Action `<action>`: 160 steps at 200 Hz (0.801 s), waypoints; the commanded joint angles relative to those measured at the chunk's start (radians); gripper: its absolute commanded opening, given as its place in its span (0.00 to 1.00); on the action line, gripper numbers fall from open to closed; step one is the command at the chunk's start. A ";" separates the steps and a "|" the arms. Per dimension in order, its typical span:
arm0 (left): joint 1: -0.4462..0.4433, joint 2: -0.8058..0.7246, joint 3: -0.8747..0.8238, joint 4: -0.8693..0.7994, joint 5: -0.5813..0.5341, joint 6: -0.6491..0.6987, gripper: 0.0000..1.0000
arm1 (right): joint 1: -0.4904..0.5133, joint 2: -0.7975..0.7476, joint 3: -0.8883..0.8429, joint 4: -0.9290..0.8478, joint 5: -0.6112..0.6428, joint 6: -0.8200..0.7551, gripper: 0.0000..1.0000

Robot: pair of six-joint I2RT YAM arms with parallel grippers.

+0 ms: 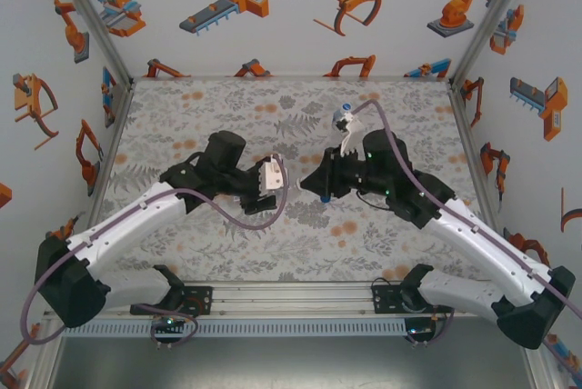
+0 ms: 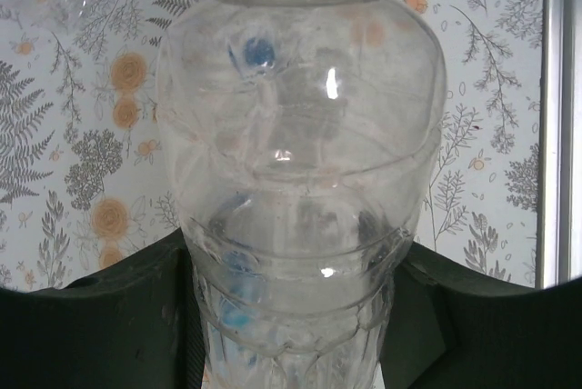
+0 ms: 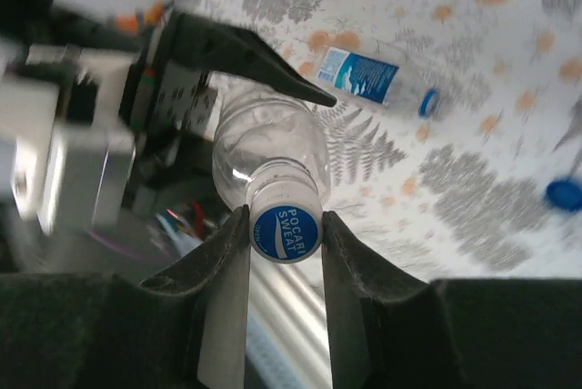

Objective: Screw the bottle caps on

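Labelled bottle [image 3: 364, 75] lies on floral mat [image 1: 300, 244] (robot-print walls [image 1: 291, 34] around).

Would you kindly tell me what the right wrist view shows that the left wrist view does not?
Right wrist view: the right gripper closed on the blue cap atop the clear bottle, a labelled bottle lying on the floral mat, and a loose cap lying apart from it.
Left wrist view: the left gripper clamping the clear bottle's body close up, and a metal rail along the picture's right side.
Both: the clear bottle and the floral mat.
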State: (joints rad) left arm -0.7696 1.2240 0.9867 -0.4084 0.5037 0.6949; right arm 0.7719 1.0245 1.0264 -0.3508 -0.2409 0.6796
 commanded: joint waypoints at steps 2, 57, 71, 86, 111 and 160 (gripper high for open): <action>-0.013 0.007 0.017 0.138 0.084 -0.012 0.00 | 0.006 0.010 -0.053 -0.048 0.175 0.538 0.00; -0.014 0.020 0.029 0.152 0.085 -0.013 0.00 | 0.007 0.005 -0.099 0.098 0.130 0.648 0.15; -0.015 0.026 0.029 0.161 0.085 -0.020 0.00 | 0.007 -0.019 -0.135 0.189 0.126 0.650 0.24; -0.016 0.030 0.032 0.164 0.085 -0.023 0.00 | 0.007 -0.040 -0.131 0.213 0.127 0.620 0.36; -0.020 0.031 0.029 0.178 0.085 -0.030 0.00 | 0.010 -0.065 -0.134 0.232 0.131 0.596 0.57; -0.024 0.039 0.044 0.187 0.083 -0.042 0.00 | 0.008 -0.044 -0.086 0.156 0.126 0.593 0.39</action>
State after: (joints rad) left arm -0.7811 1.2594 0.9894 -0.2855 0.5201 0.6739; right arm 0.7734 0.9707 0.9005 -0.1951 -0.0875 1.2610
